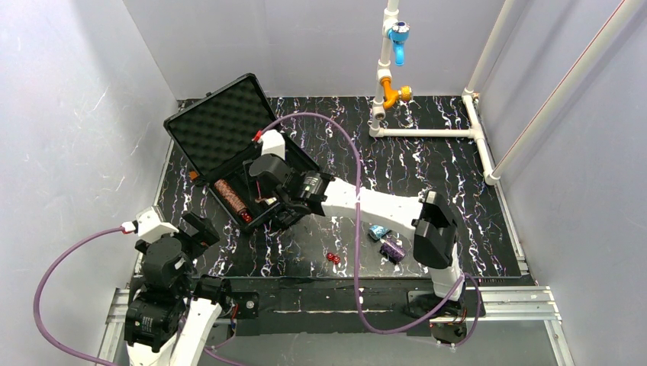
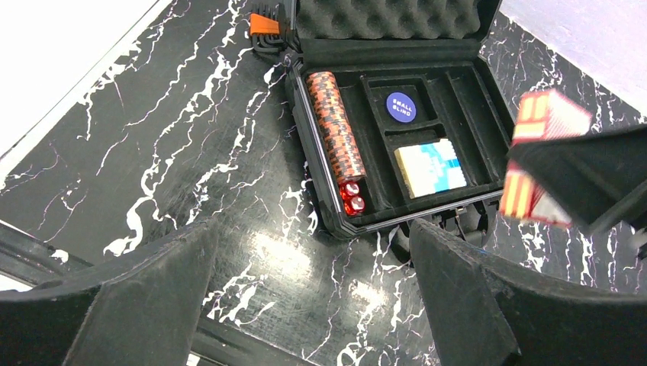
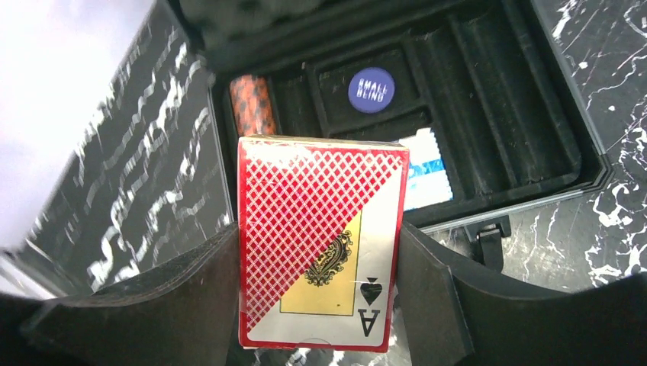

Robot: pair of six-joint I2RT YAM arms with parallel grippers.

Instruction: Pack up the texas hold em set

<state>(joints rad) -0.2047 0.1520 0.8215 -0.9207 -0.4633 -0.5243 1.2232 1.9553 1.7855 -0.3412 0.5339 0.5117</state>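
The black case [image 1: 217,122] lies open at the back left, its egg-crate foam lid up. In its tray [image 2: 488,114] sit a row of brown chips [image 2: 339,130], two red dice [image 2: 352,198], a blue "small blind" button [image 2: 400,107] and a blue card box [image 2: 431,168]. My right gripper [image 3: 317,244] is shut on the red card box [image 3: 320,206], held high above the case. From the left wrist that box [image 2: 543,122] shows at the right. My left gripper [image 2: 313,282] stands open over bare table, in front of the case.
Loose on the table near the right arm's base lie two red dice [image 1: 333,258], a blue chip stack [image 1: 378,232] and a purple chip stack [image 1: 393,249]. A white pipe frame [image 1: 427,132] with blue and orange fittings stands at the back right. White walls enclose the table.
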